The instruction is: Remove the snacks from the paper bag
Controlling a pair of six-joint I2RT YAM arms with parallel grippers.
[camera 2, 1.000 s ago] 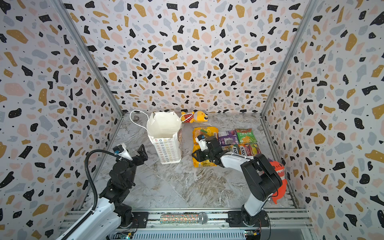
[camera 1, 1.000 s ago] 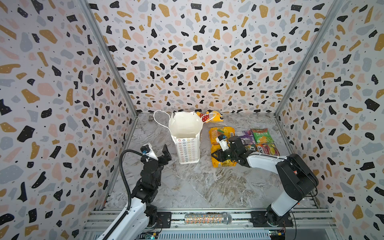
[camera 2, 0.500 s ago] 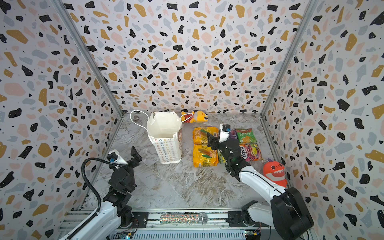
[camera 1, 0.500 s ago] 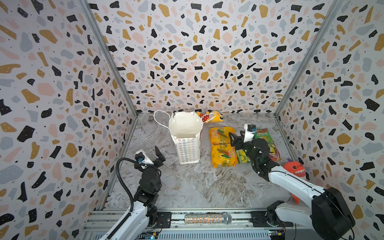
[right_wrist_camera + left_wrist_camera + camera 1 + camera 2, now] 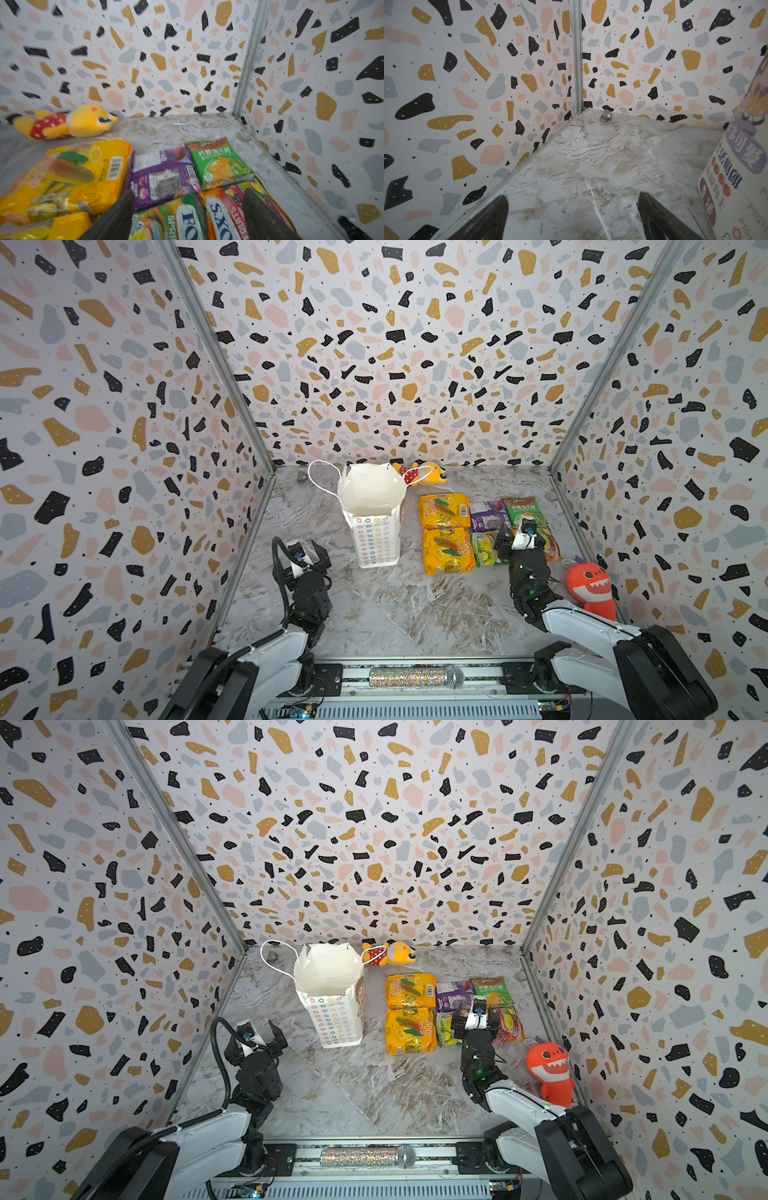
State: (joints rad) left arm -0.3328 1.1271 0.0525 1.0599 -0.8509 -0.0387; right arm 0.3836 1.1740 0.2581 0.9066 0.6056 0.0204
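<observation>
Right of centre in both top views, the right gripper (image 5: 519, 540) is covering parts of the green-yellow FOX'S packet (image 5: 484, 553) and the red-pink FOX'S packet (image 5: 552, 548). At centre, the paper bag (image 5: 376, 531) is concealing its own floor and overlapping part of the yellow plush toy (image 5: 430, 474). Left of it, a metal piece (image 5: 302, 477) is appearing too small to identify. In the left wrist view the bag is running off the frame edge. In the right wrist view an orange-yellow packet (image 5: 68, 174) is blurring.

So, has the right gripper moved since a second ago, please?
Yes: the right gripper has moved away from the paper bag, off the orange-yellow packets to above the FOX'S packets.
</observation>
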